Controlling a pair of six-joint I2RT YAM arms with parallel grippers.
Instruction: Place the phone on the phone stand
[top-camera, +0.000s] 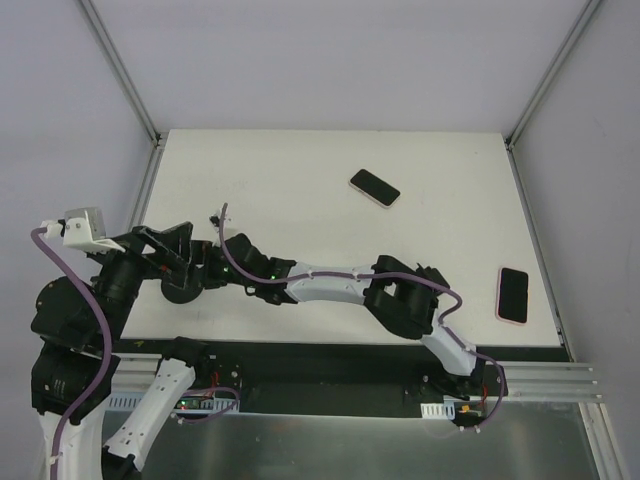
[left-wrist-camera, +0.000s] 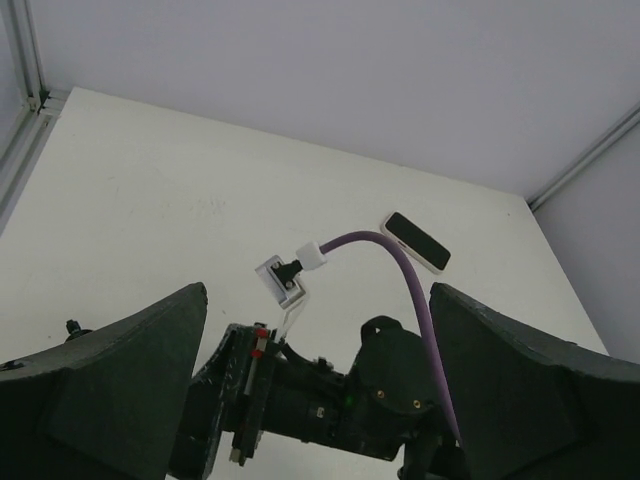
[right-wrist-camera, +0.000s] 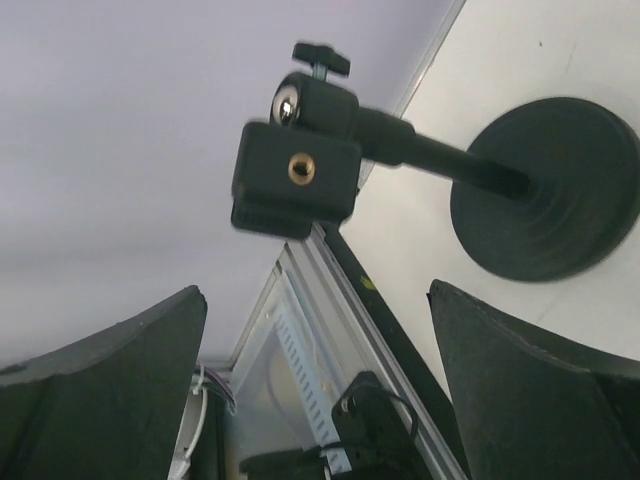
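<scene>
Bench (top-camera: 300, 160): white, carries everything. Right arm (top-camera: 330, 282) stretches across its near side toward the left arm (top-camera: 75, 310), and both wrists bunch up together there.

Right tool (right-wrist-camera: 316, 292): fingers wide apart, nothing between them. Phone stand (right-wrist-camera: 440, 155) sits just ahead of it, off any finger: round black base on the bench, a stem, and a ball-head block on top. Its own camera is rolled, so the stand looks tipped over; probably upright, can't confirm.

Left tool (left-wrist-camera: 318, 290): fingers also wide apart, empty. Right arm's wrist is directly in front of it and very close.

Two phones, both flat on the bench and untouched. Centre phone (top-camera: 374, 187) is well ahead of the left tool, beyond the right arm's wrist. Edge phone (top-camera: 513, 295) is well behind the right tool, out beside that arm's elbow. Can't tell which one the task means.

Step, my read: pre-grasp. No phone has been picked up, so the task has barely begun. Only the right tool is at the stand, maybe to check or steady it.

Next move: the right tool closes at the stand. Later, one tool has to travel to a phone, come down over it and pinch across the narrow sides, since it lies flat. Then carry it back and seat it on the stand head. Arms are crowded, so watch for a clash on the way out.
</scene>
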